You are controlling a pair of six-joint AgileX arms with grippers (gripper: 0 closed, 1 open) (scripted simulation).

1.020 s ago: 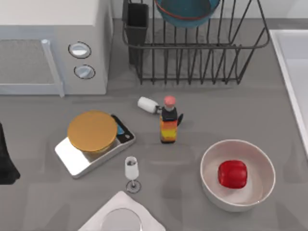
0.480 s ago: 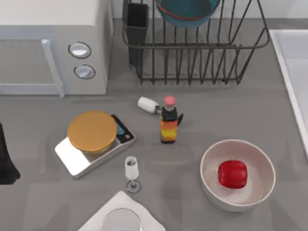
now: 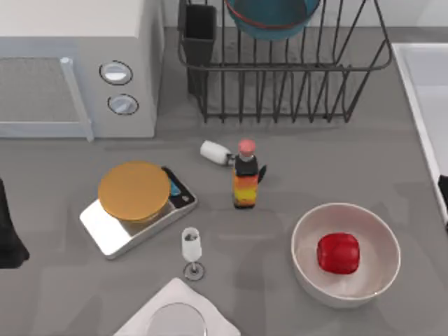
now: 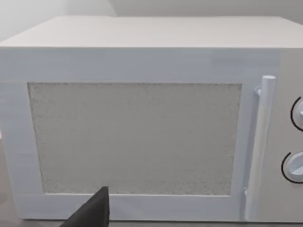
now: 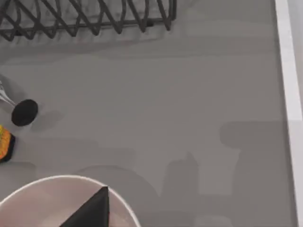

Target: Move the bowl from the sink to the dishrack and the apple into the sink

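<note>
The teal-blue bowl (image 3: pixel 269 17) with its orange-red rim band stands in the black wire dishrack (image 3: pixel 280 91) at the back; the rack's wires (image 5: pixel 94 21) also cross the right wrist view. The red apple (image 3: pixel 338 253) lies inside a large white bowl (image 3: pixel 308 231) at the front right, whose rim (image 5: pixel 71 182) lies just below my right gripper (image 5: pixel 94 210). The sink (image 3: pixel 409 91) runs along the right edge, its pale rim (image 5: pixel 288 85) near that gripper. My right arm (image 3: pixel 444 192) pokes in at the right edge. My left arm (image 3: pixel 7 238) is parked at the left edge.
A white microwave (image 3: pixel 77 70) fills the back left and faces the left wrist camera (image 4: pixel 142 118). A kitchen scale (image 3: pixel 133 203) with an orange top, a red-capped bottle (image 3: pixel 245 178), a small glass (image 3: pixel 192 248) and a white square object (image 3: pixel 175 315) stand mid-table.
A dark part of my right arm has come into the top view at the right edge, beside the sink rim. Nothing on the table has moved.
</note>
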